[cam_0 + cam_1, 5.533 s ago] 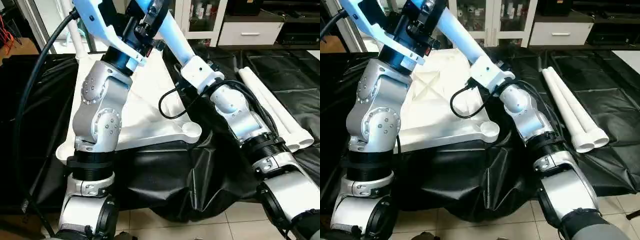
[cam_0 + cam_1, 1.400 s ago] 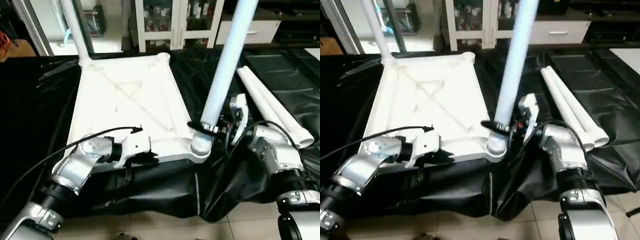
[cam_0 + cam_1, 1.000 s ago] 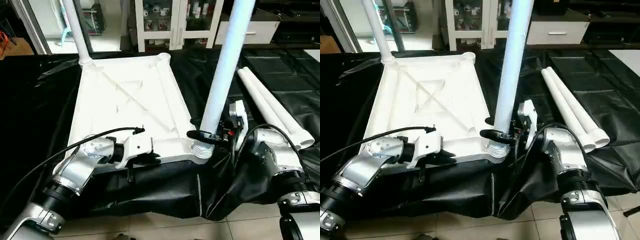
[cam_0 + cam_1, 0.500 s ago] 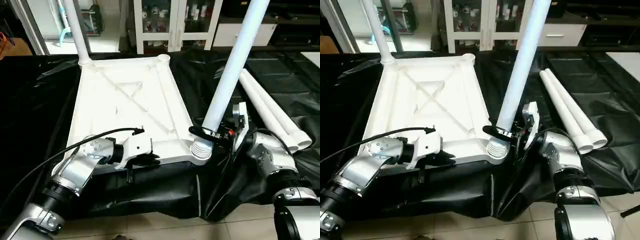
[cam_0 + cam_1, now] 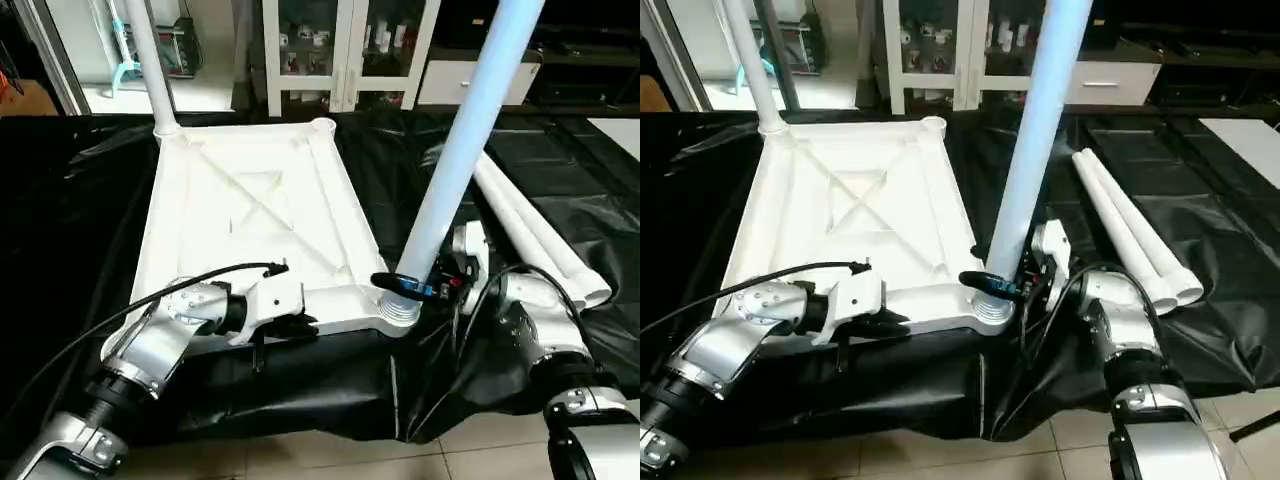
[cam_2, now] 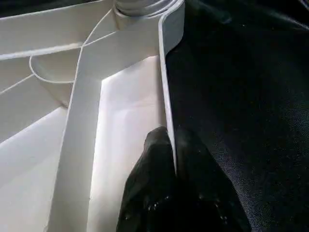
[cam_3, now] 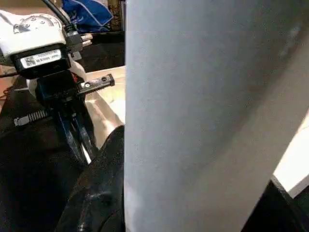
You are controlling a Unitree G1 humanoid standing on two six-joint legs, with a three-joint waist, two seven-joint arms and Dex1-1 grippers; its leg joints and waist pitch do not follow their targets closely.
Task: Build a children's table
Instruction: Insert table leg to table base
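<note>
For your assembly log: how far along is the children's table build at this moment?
Done: one white tubular leg stands in the far left socket of the upturned white plastic tabletop. In hand: the right tool holds a second leg at the near right socket; the left tool pinches the near rim. Left: two legs on the black sheet.

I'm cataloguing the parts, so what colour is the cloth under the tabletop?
Black, slightly glossy cloth beneath the white tabletop; clearest in the right eye view.
</note>
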